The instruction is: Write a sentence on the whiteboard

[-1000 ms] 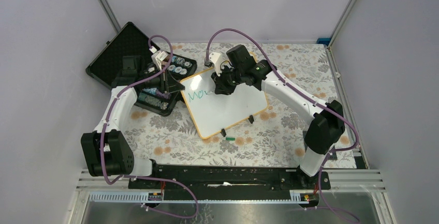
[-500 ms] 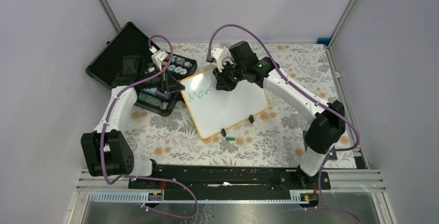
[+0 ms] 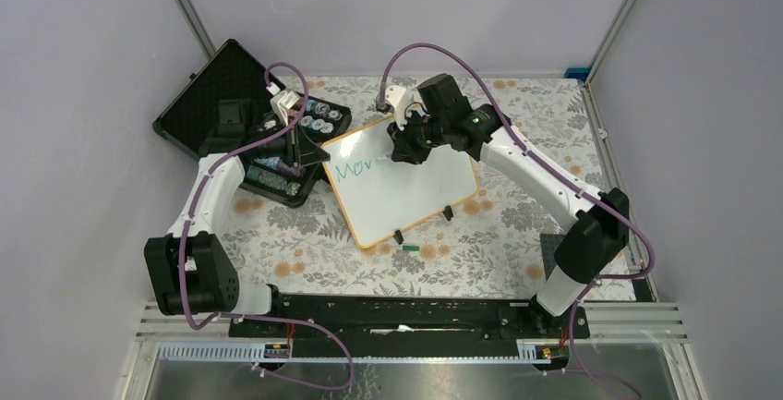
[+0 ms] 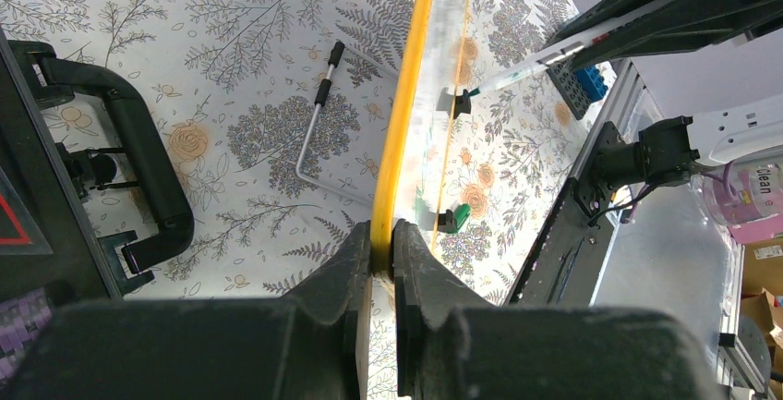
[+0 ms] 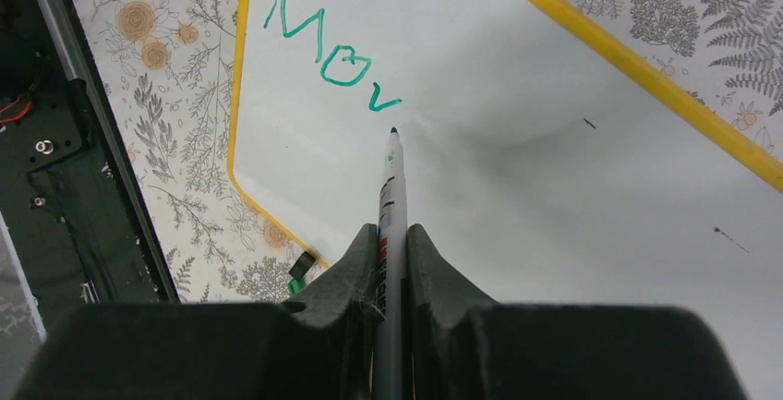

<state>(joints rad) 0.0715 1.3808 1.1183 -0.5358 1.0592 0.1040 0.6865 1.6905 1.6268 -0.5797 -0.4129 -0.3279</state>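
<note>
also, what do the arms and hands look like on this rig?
Left arm and right arm: white curved links, black joint housings, a purple cable looped along each. Small green light on the right forearm. Left hand and right hand: matte black, two blunt fingers.

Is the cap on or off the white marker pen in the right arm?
Off. In the right wrist view the white marker pen shows a bare dark tip near the green letters "Mov" on the orange-rimmed white board.
</note>
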